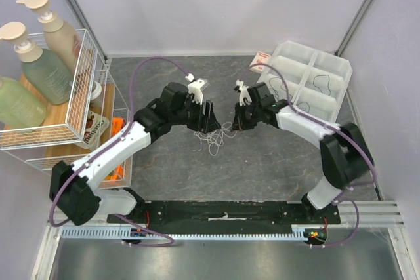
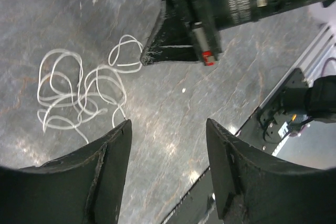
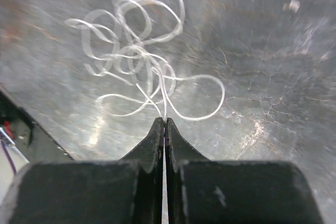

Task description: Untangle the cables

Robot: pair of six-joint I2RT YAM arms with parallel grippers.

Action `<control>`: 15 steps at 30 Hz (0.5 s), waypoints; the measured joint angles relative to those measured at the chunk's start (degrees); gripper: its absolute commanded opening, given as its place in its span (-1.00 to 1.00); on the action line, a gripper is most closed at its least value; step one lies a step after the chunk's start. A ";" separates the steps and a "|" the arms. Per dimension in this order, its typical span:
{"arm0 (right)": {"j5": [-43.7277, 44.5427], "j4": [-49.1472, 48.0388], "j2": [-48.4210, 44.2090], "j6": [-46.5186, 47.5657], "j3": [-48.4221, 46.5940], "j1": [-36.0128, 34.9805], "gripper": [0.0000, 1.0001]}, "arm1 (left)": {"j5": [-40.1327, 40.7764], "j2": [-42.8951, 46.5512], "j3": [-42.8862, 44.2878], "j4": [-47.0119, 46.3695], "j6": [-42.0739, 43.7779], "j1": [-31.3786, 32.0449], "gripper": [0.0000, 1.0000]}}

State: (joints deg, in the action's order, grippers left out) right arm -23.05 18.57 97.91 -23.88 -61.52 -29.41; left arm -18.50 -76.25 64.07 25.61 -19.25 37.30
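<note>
At the far left a wire basket (image 1: pixel 82 93) held pump bottles (image 1: pixel 56 34), with printed packets (image 1: pixel 96 129) on the shelf below, their print too small to read. The left pincer (image 1: pixel 209 115) hung over the grey bench (image 1: pixel 275 168) with its jaws parted and nothing between them. The white cable tangle (image 1: pixel 214 138) lay in loose loops on the bench just beside it, between the two arms. The right pincer (image 3: pixel 165 121) was closed on a strand at the tangle's edge, its tips above the bench. To the right a white divided tray (image 1: pixel 295 45) held thin dark cables (image 1: pixel 321 84) in separate compartments. A red-and-white card (image 1: pixel 260 61) lay at its far corner, its lettering illegible
</note>
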 measured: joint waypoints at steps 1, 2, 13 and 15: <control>0.33 0.13 -2.91 -0.09 0.00 0.00 -1.00 | -0.22 1.79 -1.75 -2.32 -0.07 0.00 0.35; 0.68 0.15 -6.16 -0.13 -0.02 0.00 -1.00 | -0.55 3.65 -3.52 -4.92 -0.20 0.00 0.38; -1.79 -8.17 -30.67 -4.55 -13.20 0.02 -1.00 | -2.62 14.14 -5.05 -29.70 0.52 0.00 0.47; -2.69 -9.62 -30.93 -5.75 -15.74 0.02 -1.00 | -2.45 14.34 -3.58 -32.52 0.83 0.00 0.46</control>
State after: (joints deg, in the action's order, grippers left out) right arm -25.74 8.95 66.98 -29.63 -77.25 -29.39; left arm -20.95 -61.91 60.49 -6.92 -18.41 37.30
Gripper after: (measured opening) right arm 0.007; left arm 0.727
